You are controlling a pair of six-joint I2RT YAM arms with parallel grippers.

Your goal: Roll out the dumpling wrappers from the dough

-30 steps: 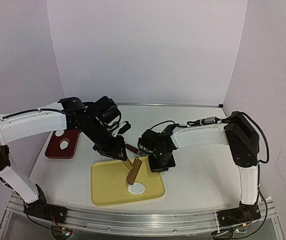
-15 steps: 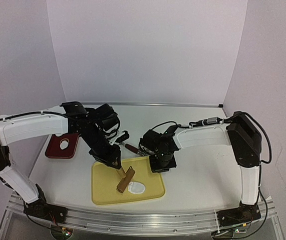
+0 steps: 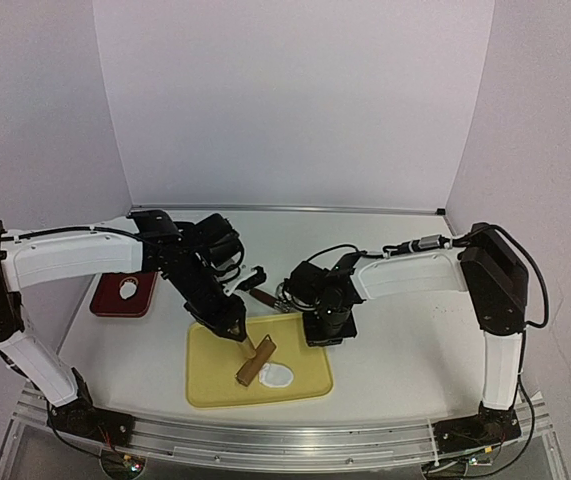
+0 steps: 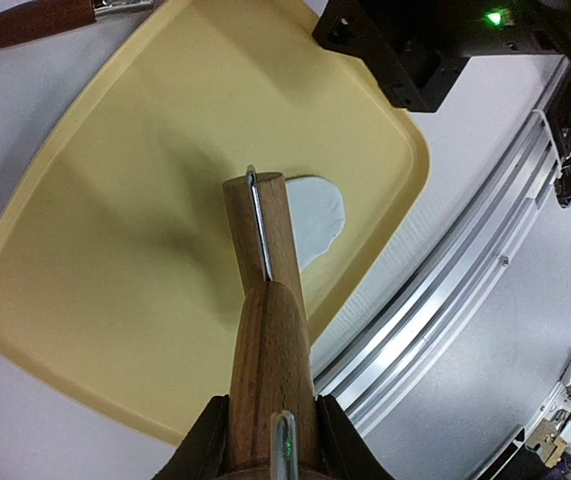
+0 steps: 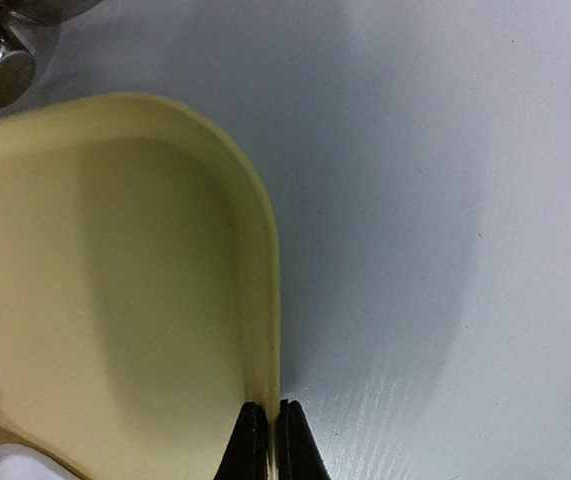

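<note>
far left: dark red tray [image 3: 115,300] on white table [image 3: 405,350], two small white dumpling wrappers [image 3: 128,290] lying in it, the back one hidden under the l arm. no text legible on it.

l arm reaches in over yellow tray [image 3: 210,375]. left gripper [image 3: 233,332] jaws clamped on the wood handle of a roller [image 3: 255,360]; wrist cam shows both fingers [image 4: 205,455] pressed to the handle sides, left gripper [image 4: 270,455] at frame bottom. roller [image 4: 263,290] tilts down toward the tray, metal wire running along the top, head end over the near edge of flat white dough [image 4: 317,215]. contact w/ dough can't be told. dough [image 3: 277,376] sits in the tray's near-right part.

just behind the tray: brown-handled tool [image 3: 263,297] on the table, also top left in l wrist cam [image 4: 35,22].

right gripper [image 3: 323,330] at the tray's far-right corner, jaws together, pinching the thin tray rim [image 5: 265,300]; right gripper [image 5: 268,435] tips nearly touching. shiny metal piece [image 5: 0,70] top left of that view. green led [image 4: 492,17] lit on r arm.
</note>
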